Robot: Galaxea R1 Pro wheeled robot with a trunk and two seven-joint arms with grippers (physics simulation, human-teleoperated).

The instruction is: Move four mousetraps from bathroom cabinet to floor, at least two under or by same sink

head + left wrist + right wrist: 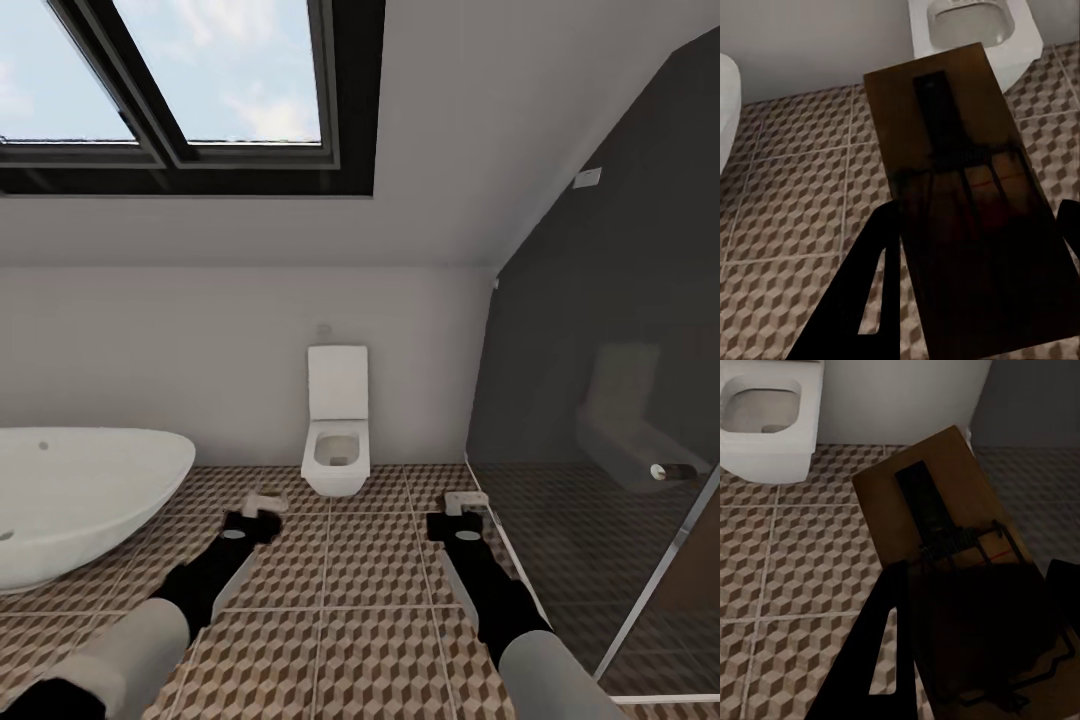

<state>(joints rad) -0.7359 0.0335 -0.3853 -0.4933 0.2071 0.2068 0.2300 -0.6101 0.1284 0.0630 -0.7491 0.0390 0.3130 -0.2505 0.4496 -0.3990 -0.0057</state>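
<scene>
Both arms reach forward over the cube-patterned bathroom floor (360,610). My left gripper (262,508) is shut on a flat wooden mousetrap (268,501). Up close, that mousetrap (952,165) is dark brown with a wire spring bar, clamped between the black fingers (874,277). My right gripper (465,506) is shut on another mousetrap (468,498). This second mousetrap (937,532) has a coiled spring and a red mark, with one finger (881,637) alongside it. The cabinet and the sink are out of view.
A white wall-hung toilet (337,440) stands straight ahead against the far wall. The oval white bathtub (70,500) fills the left side. A dark glass shower partition (600,450) runs along the right, close to my right arm. Skylight windows are overhead.
</scene>
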